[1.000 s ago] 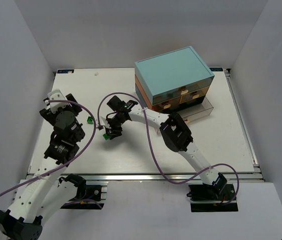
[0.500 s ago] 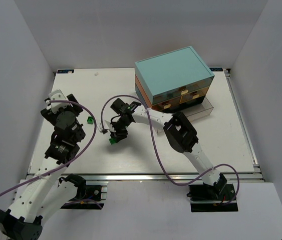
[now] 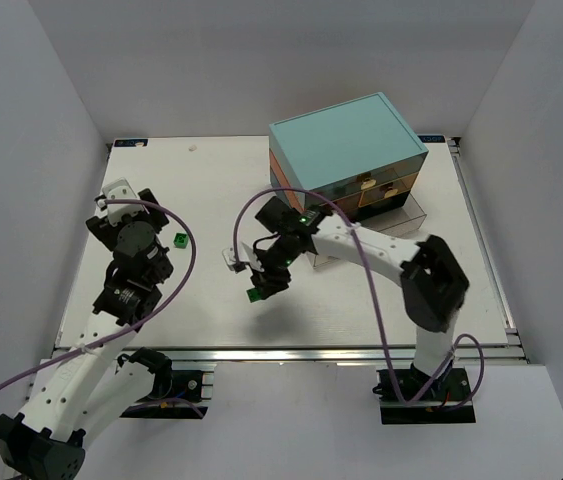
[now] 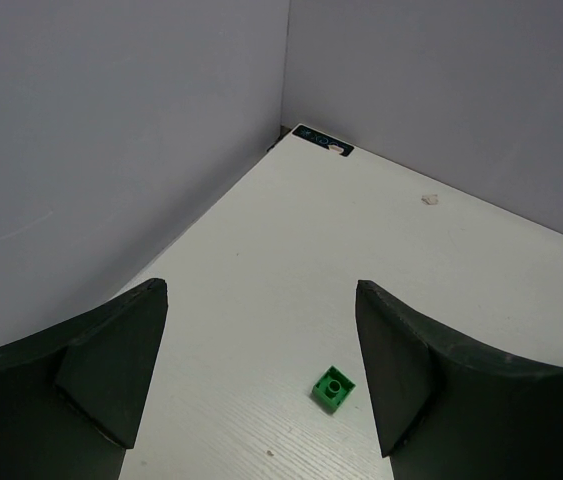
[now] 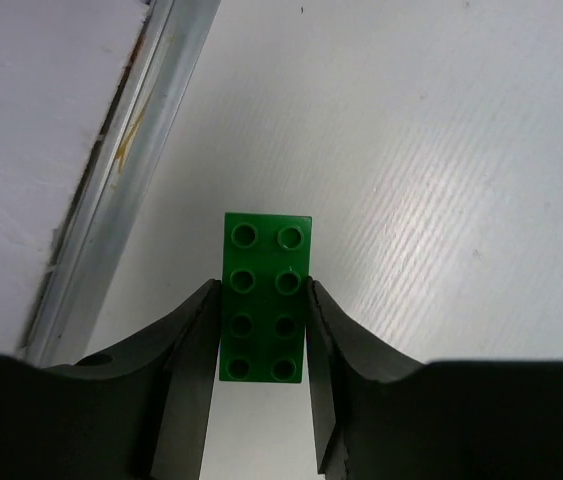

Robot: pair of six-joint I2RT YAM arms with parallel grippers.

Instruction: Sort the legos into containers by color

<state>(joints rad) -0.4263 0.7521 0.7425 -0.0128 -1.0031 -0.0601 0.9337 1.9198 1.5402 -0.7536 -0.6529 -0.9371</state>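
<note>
Carrying a green brick (image 5: 264, 300) is the step in hand: the right gripper (image 3: 257, 288) is pinching this two-by-four piece by its long sides, its jaws closed snugly on it, and is holding it above the table (image 3: 461, 280), near the front edge and well to the left of the chest (image 3: 346, 145). The delivery is not yet done, since the brick is hanging short of any container. The next move is calling for a swing to the right and away from the bases, toward the front of the chest, where a see-through drawer (image 3: 411, 215) at the bottom appears to be standing pulled out. The grip has to hold firm until the brick is over the right compartment. The left gripper (image 4: 261, 340) is waiting with its jaws spread wide and nothing between them, looking down on a small green brick (image 4: 333, 388) lying on the table just ahead of it, which is likely its own pickup.

Against the view from a second ago, the right gripper is sitting further right and nearer the front edge, with the brick carried along, and the right elbow is standing swung out to the right. The small green brick and the left arm are showing hardly any change
</note>
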